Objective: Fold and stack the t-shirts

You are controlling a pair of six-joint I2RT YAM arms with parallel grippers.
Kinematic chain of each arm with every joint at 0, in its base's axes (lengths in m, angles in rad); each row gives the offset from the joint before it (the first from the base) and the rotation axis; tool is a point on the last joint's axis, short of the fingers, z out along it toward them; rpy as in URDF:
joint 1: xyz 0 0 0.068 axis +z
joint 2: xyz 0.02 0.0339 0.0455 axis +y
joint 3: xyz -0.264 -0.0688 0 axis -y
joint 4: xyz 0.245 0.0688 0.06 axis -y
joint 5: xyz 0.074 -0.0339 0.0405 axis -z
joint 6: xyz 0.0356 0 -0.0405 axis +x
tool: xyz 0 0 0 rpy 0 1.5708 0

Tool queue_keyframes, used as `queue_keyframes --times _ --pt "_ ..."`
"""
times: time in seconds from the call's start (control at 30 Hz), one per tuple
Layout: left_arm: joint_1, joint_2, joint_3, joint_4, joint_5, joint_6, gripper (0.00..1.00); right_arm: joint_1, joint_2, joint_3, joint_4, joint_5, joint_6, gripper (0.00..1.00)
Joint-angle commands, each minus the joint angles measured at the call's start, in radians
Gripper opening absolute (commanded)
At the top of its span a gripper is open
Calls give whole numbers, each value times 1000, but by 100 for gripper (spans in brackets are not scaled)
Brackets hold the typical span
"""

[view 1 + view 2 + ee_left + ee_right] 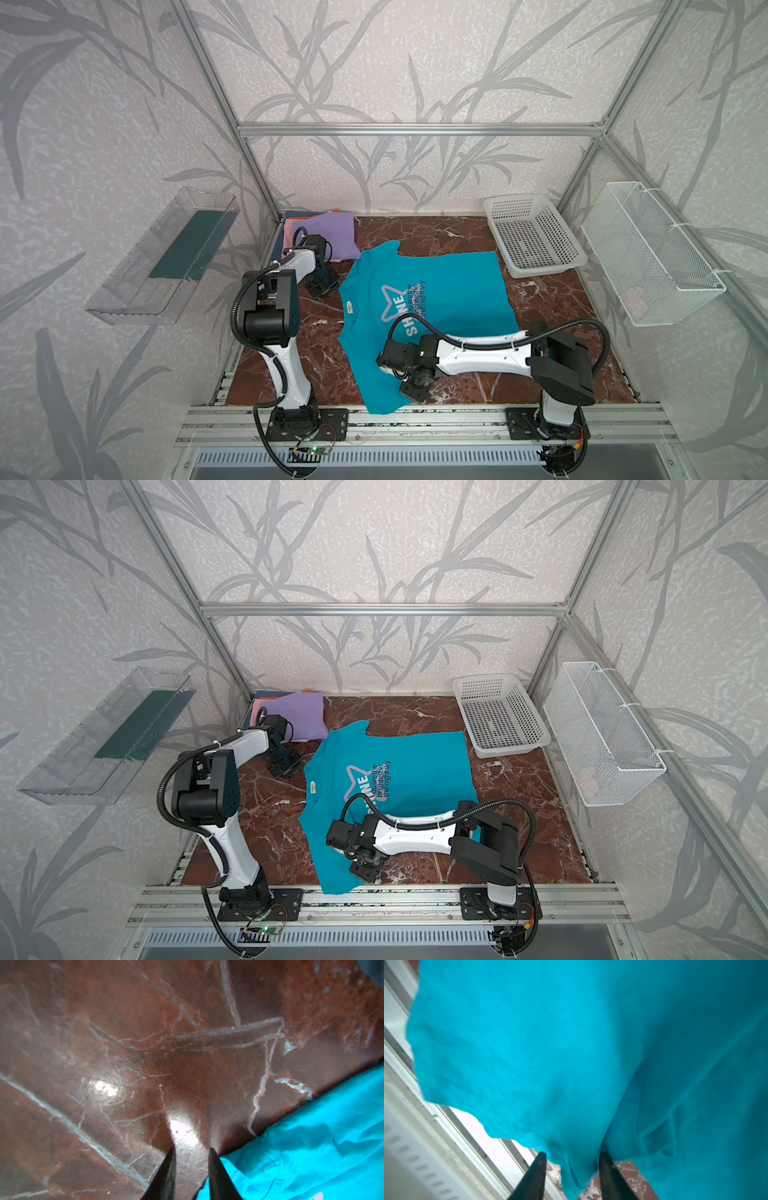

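Left jaws gape over bare surface (145, 1053); right jaws gape astride the teal tee (571, 1043) sleeve. Sleeve fold, I'd judge: pinch, swing inward.

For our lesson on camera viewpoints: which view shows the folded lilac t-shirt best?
The top views. Both show the lilac t-shirt lying folded in the far left corner. Neither wrist view shows it; they catch the teal t-shirt and tabletop instead.
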Motion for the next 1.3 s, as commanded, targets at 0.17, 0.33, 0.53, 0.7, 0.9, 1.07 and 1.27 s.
queue_keyframes --times 0.17,0.33,0.53,0.7,0.9,1.07,1.27 --pt "-128 -120 -14 -60 -19 2 31 -230 -181 17 30 -167 64 45" --pt "-208 -24 21 -46 -16 -9 33 -434 -244 -27 5 -167 119 45" --pt "-201 45 16 -30 -37 -12 33 -624 -282 -148 -62 -86 207 44" --pt "-152 23 -24 -34 -51 -5 32 -646 -271 -221 -90 47 219 44" --pt "-56 -30 -83 -34 -80 -7 32 -649 -233 -291 -50 22 261 44" --pt "-70 -7 1 -63 -15 17 34 -648 -198 -311 1 -40 290 44" --pt "-164 19 201 -150 -10 51 37 -668 -187 -333 -22 -6 325 44"
